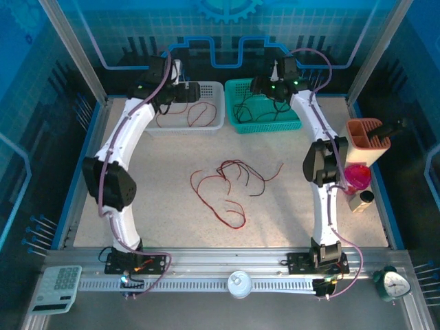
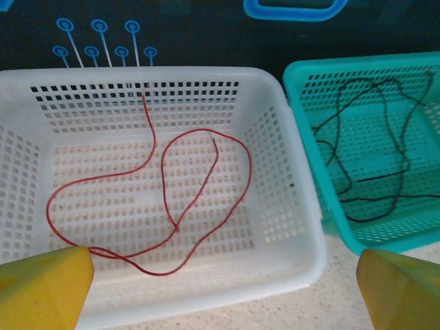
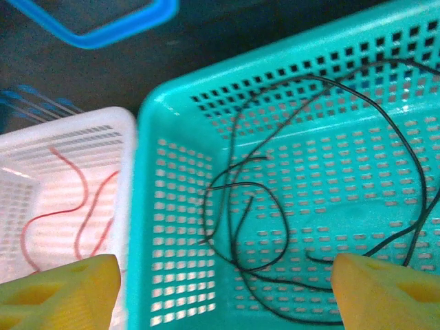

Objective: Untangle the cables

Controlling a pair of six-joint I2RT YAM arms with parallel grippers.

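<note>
Right gripper [image 3: 220,295] hangs spread and empty over the far teal basket [image 3: 148,206] holding black cables [image 3: 232,227], left gripper [image 2: 220,289] likewise over the white basket [image 2: 275,172] with a red cable [image 2: 152,144], apparently sorting by colour; a tangle [image 1: 227,168] lies mid-table.

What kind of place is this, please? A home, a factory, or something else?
Probably a robot test cell in a lab: white arms bolted to an aluminium rail, clear panels walling the table, a printed blue backdrop.
</note>
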